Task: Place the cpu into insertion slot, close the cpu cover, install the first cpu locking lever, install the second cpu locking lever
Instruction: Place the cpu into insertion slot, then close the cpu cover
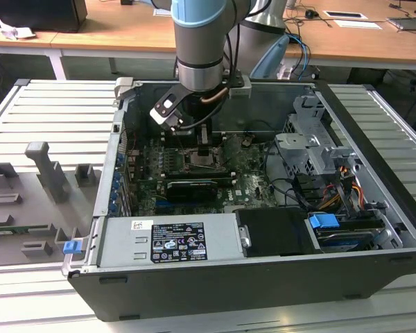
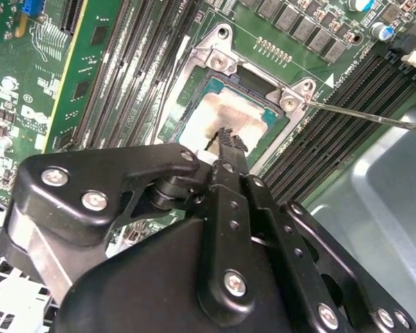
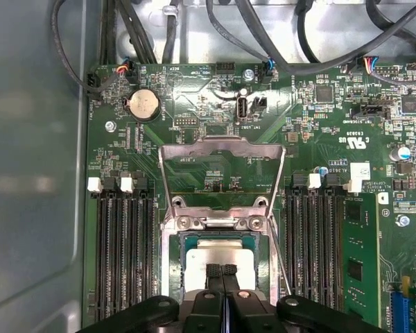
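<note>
As the cpu [image 3: 200, 261] is seemingly being seated at lower centre, the closed, empty gripper [image 3: 222, 269] is best being held level.

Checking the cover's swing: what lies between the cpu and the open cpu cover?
A two-screw hinge bracket, in the first wrist view, separates the cpu from the cpu cover.

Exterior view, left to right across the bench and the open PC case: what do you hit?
From the exterior view's left: grey fixture blocks → blue clip → gripper → metal drive cage.
</note>
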Motion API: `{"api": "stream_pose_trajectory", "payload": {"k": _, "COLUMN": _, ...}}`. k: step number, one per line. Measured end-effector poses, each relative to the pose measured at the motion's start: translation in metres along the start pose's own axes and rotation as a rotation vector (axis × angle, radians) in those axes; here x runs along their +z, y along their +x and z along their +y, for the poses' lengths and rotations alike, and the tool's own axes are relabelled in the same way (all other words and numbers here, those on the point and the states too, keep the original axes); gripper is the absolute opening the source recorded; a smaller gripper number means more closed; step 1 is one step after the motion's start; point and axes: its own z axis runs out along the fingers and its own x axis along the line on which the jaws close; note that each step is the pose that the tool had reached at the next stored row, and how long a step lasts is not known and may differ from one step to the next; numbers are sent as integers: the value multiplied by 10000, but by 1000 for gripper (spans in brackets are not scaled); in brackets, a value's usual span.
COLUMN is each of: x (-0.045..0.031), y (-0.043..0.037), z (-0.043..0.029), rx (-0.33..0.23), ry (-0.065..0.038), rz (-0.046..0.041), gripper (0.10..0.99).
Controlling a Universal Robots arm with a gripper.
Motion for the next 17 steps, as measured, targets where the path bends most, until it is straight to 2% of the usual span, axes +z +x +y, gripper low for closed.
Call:
{"api": "stream_pose_trajectory", "payload": {"k": 5, "x": -5, "y": 0, "z": 1, "rx": 2, "ry": 1, "rz": -1, "gripper": 106}}
{"api": "stream_pose_trajectory", "payload": {"k": 8, "x": 1, "y": 0, "z": 73, "rx": 4, "ry": 30, "rz": -2, "gripper": 106}}
{"api": "stream_pose_trajectory", "payload": {"k": 17, "x": 7, "y": -9, "z": 141, "rx": 11, "ry": 33, "rz": 8, "gripper": 106}}
